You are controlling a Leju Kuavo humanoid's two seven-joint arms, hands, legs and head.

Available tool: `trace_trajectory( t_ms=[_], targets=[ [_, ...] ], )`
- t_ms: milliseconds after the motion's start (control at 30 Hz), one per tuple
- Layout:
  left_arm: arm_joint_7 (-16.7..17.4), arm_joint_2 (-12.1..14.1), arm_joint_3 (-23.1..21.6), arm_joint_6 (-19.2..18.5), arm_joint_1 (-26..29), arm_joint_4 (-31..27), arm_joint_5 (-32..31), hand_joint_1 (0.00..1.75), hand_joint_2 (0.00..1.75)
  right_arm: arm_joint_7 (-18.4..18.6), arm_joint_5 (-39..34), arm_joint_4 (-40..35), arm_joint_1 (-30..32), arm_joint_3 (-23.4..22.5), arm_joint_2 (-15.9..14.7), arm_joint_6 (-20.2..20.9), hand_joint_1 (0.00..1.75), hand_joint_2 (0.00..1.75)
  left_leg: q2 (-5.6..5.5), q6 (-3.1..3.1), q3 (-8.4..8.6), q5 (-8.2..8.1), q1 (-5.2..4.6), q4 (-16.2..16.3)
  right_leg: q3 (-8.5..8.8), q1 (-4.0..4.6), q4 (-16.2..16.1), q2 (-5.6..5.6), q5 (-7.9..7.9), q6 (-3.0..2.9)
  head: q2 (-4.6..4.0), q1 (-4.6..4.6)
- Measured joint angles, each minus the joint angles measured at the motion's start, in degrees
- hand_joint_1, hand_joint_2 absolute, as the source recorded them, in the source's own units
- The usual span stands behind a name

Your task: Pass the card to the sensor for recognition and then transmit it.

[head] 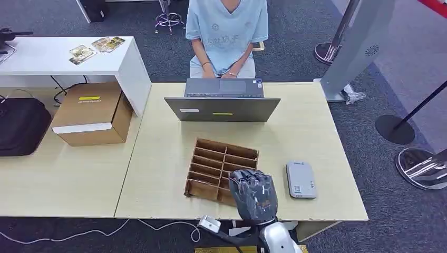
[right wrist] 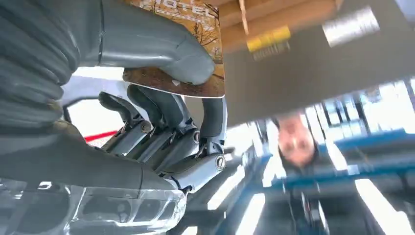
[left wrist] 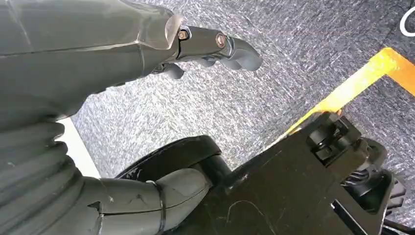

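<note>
My right hand [head: 254, 194] hovers over the near right corner of the wooden compartment tray [head: 211, 158], its back toward the head camera. In the right wrist view the thumb [right wrist: 161, 49] pinches a brown picture card [right wrist: 200, 81] against the fingers [right wrist: 186, 132]. The grey card sensor [head: 301, 179] lies flat on the table just right of that hand. My left hand [left wrist: 147, 44] hangs over grey carpet with nothing in it, its fingers [left wrist: 230, 46] slightly bent and apart.
An open laptop [head: 224, 103] stands behind the tray, with a person in a light blue shirt [head: 227, 31] seated at it. A cardboard box [head: 94, 113] and black bag [head: 21, 126] sit on the left table. Stanchion bases [head: 395, 129] stand right.
</note>
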Motion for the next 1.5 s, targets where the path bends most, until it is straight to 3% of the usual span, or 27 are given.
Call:
trace_trajectory(
  t_ms=[100, 467, 567, 700, 900, 1267, 1400, 1500],
  targets=[
    [-0.2, 0.0, 0.5, 0.2, 0.0, 0.0, 0.3, 0.0, 1.75, -2.8, -1.0, -1.4, 0.4, -0.1, 0.0, -2.3, 1.75, 1.75, 0.0, 0.0, -0.01, 0.0, 0.0, 0.0, 0.0, 0.0, 0.0, 0.0, 0.0, 0.0, 0.0, 0.0],
    [-1.0, 0.1, 2.7, 1.0, 0.6, 0.0, 1.2, 0.0, 1.75, -24.4, -4.7, -16.6, 3.5, -5.3, 4.1, -2.4, 1.75, 1.75, 0.14, -0.06, 0.04, -0.04, 0.01, 0.0, -0.01, 0.02, 0.0, 0.11, 0.0, -0.01, 0.0, 0.02],
    [-1.2, 0.1, 3.3, 1.2, 0.7, 0.0, 1.4, 0.0, 1.75, -27.3, -3.0, -19.3, 3.8, -6.3, 5.2, -2.4, 1.75, 1.75, 0.18, -0.06, 0.05, -0.05, 0.01, 0.0, -0.01, 0.02, 0.0, 0.15, 0.0, -0.01, 0.0, 0.02],
    [-1.6, 0.2, 4.1, 1.8, 0.9, 0.0, 2.0, 0.0, 1.75, -27.1, -2.2, -21.8, 3.8, -6.4, 5.9, -2.4, 1.75, 1.75, 0.18, -0.06, 0.05, -0.05, 0.01, 0.0, 0.0, 0.02, 0.0, 0.15, 0.0, -0.01, 0.0, 0.02],
    [-1.9, 0.2, 5.3, 2.2, 1.0, 0.0, 2.8, 0.0, 1.75, -23.3, 0.2, -23.5, 2.4, -6.0, 5.8, -2.4, 1.75, 1.75, 0.2, -0.06, 0.05, -0.05, 0.01, 0.0, 0.0, 0.02, 0.0, 0.16, 0.01, -0.01, 0.0, 0.0],
    [-2.3, 0.2, 6.5, 2.4, 1.0, 0.0, 3.0, 0.0, 1.75, -23.1, 0.1, -20.7, -7.0, -5.9, 4.5, -2.3, 1.75, 1.75, 0.29, -0.07, 0.07, -0.04, 0.05, 0.0, 0.0, 0.08, 0.0, 0.22, 0.09, -0.14, 0.0, 0.0],
    [-2.5, 0.2, 6.6, 2.1, 1.0, 0.0, 2.9, 0.0, 1.75, -19.5, 0.1, -17.6, -10.8, -5.9, 3.4, -2.3, 1.75, 1.75, 0.29, -0.07, 0.07, -0.03, 0.06, 0.0, 0.0, 0.09, 0.0, 0.22, 0.09, -0.14, 0.0, 0.02],
    [-2.8, 0.2, 6.6, 1.9, 1.0, 0.0, 2.7, 0.0, 1.75, -14.8, 0.1, -15.0, -14.2, -5.3, 2.3, -2.3, 1.75, 1.75, 0.34, -0.07, 0.09, -0.03, 0.05, 0.0, 0.0, 0.09, 0.0, 0.29, 0.1, -0.15, 0.0, 0.02]
  ],
)
